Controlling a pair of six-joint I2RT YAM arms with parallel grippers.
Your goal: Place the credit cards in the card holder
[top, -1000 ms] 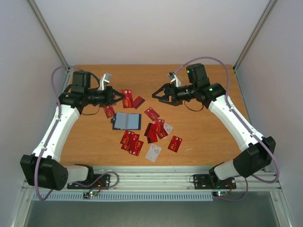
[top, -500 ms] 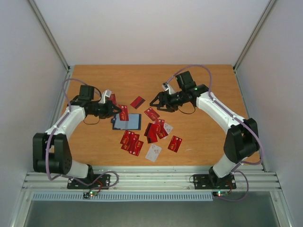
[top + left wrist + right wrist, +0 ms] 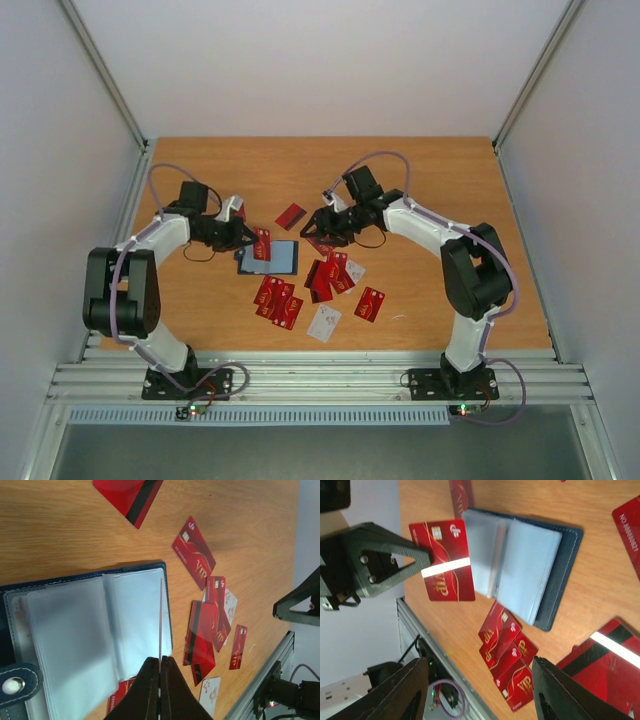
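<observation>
Pale wood worktop [image 3: 430,180], plain white walls all round, and all the action is packed into the middle. The left fingers [image 3: 160,672] are clamped shut on a red card [image 3: 442,560], gripping it by one edge and holding it edge-down over the card holder [image 3: 278,258]. That holder lies open and flat with its clear sleeves [image 3: 75,630] facing up, directly below the left fingers. I can't tell whether the card's free edge is touching plastic.

The right fingers [image 3: 312,228] are spread apart with nothing between them. They hover just beside the holder's far right corner. The loose cards [image 3: 330,275] lie scattered on the near and right sides of the holder, with one more [image 3: 291,215] just beyond it.

Now the risks, as I read them. Nothing pins the holder down, so a push from the card could slide it or fold a sleeve over instead of opening a slot. The card is held by one edge only, so it may twist in the grip if it catches. The two sets of fingers are also very close together, and a careless reach from the right could knock the card askew.
</observation>
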